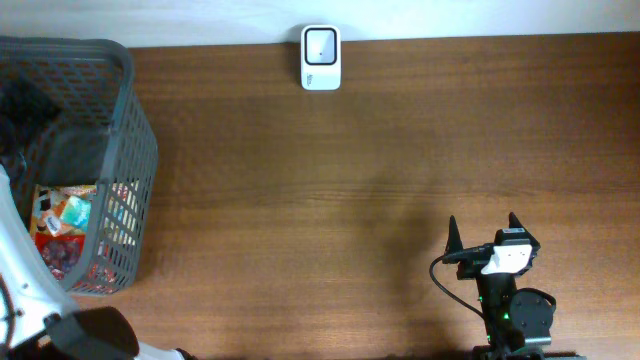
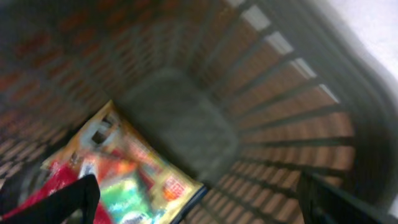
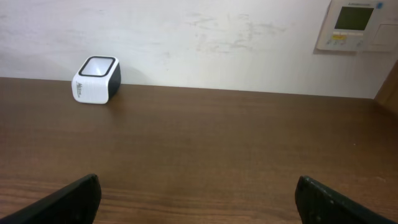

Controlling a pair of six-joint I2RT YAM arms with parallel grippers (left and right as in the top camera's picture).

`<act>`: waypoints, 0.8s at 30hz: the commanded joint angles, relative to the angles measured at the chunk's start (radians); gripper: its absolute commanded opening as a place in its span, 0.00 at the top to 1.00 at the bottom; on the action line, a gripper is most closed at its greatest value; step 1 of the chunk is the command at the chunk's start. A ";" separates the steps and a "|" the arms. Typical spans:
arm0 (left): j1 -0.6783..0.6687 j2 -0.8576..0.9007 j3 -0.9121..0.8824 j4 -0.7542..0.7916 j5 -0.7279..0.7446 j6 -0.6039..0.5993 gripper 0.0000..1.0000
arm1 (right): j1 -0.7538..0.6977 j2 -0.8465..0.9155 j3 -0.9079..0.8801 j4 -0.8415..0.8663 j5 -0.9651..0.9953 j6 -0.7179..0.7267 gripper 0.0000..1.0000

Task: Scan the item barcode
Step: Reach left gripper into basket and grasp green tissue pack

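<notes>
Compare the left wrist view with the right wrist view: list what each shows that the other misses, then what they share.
Left wrist only: the grey basket seen from inside, colourful packets at its bottom. Right wrist only: the white scanner on the table by the wall, and a wall panel. Shared: no object; the left gripper and right gripper each stand open.

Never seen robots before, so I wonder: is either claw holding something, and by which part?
Nothing is held. The left claw hangs open over the packets in the basket; the right claw is open above the table.
</notes>
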 commanded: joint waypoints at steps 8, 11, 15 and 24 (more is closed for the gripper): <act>0.008 0.112 -0.211 -0.069 -0.216 -0.170 0.01 | 0.006 -0.006 -0.009 -0.003 0.002 0.000 0.02; 0.007 0.112 -0.364 0.039 -0.212 -0.171 0.02 | 0.006 -0.006 -0.009 -0.003 0.002 0.000 0.02; 0.006 0.113 -0.515 0.193 -0.148 -0.170 0.41 | 0.006 -0.006 -0.009 -0.003 0.002 0.000 0.02; 0.005 0.175 -0.547 0.218 -0.160 -0.170 1.00 | 0.006 -0.006 -0.009 -0.003 0.002 0.000 0.02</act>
